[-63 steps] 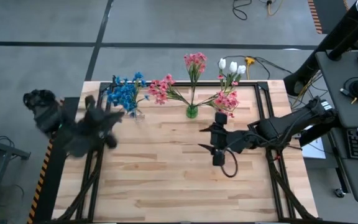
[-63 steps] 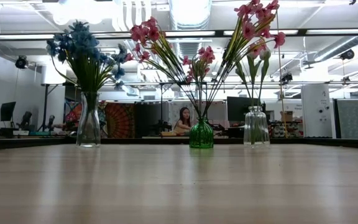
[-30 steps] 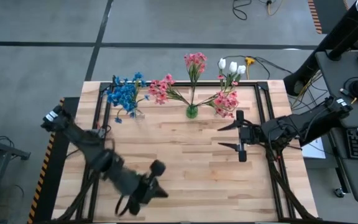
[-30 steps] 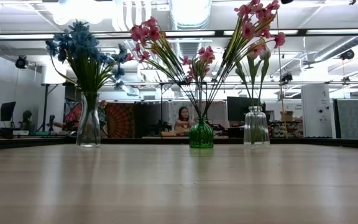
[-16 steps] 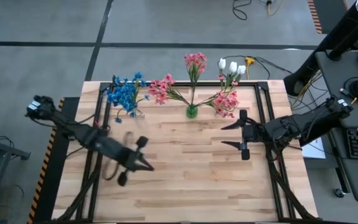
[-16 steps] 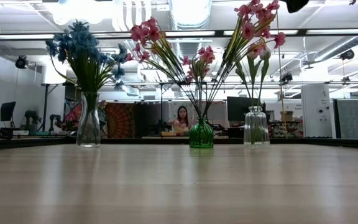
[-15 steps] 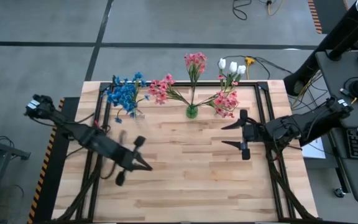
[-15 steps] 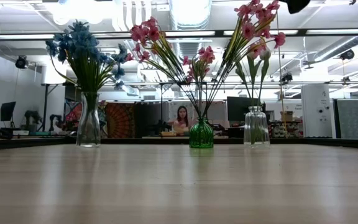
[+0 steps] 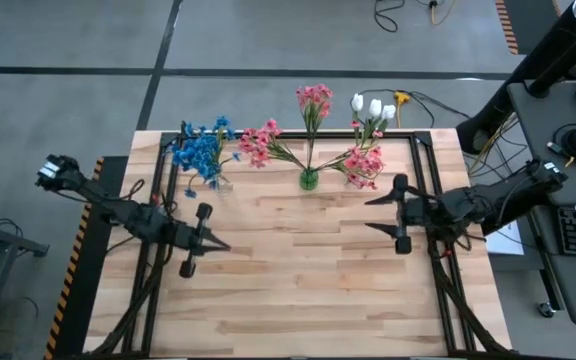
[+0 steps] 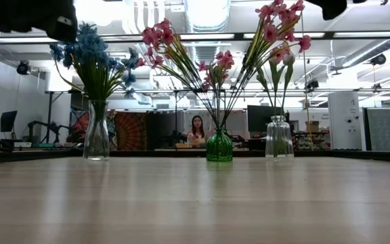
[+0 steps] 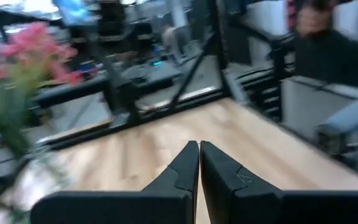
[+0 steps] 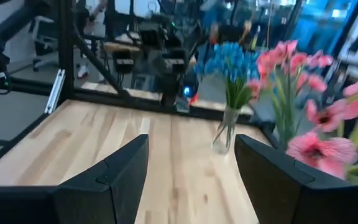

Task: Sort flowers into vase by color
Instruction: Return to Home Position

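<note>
Three vases stand in a row along the table's far edge. A clear vase (image 10: 96,132) at the left holds blue flowers (image 9: 200,150). A green vase (image 9: 309,180) in the middle holds pink flowers (image 10: 160,34). A clear vase (image 10: 279,137) at the right holds white buds (image 9: 373,105). All stems stand in the vases' mouths. My left gripper (image 9: 223,246) hovers shut at the table's left, pointing level toward the right edge. My right gripper (image 9: 372,214) hovers open at the right, pointing toward the left edge.
Black frame rails (image 9: 158,260) run along the table's left and right sides under the arms. Bare wood (image 9: 288,270) lies between the two grippers. A person (image 10: 197,129) sits in the room beyond the far edge.
My left gripper has swung back from the near middle of the table toward the left and far edges, sinking and levelling out, still shut. My right gripper has drawn back a little toward the right edge, still open. The vases and flowers have not moved.
</note>
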`<move>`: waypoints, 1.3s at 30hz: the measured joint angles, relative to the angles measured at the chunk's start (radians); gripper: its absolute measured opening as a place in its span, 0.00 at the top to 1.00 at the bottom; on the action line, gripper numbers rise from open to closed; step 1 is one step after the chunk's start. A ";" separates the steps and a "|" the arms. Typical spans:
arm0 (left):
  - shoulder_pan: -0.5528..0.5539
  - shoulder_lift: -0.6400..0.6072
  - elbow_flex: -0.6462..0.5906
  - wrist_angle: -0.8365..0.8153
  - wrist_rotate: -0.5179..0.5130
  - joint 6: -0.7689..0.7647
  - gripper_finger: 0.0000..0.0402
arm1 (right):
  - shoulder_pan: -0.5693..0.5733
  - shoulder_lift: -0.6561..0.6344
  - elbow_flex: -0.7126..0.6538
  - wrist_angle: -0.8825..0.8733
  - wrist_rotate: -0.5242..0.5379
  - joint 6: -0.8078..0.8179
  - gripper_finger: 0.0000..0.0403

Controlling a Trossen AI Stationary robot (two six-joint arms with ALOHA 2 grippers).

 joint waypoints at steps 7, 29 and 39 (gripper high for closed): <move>0.212 -0.095 0.016 -0.129 0.249 0.038 1.00 | -0.015 -0.240 -0.114 0.035 0.000 -0.018 0.43; 0.197 -0.250 -0.113 -0.179 0.438 -0.079 1.00 | -0.017 -0.543 -0.495 0.180 0.053 0.047 0.43; 0.197 -0.241 -0.220 -0.119 0.277 -0.122 1.00 | -0.026 -0.541 -0.520 0.199 0.108 0.005 0.43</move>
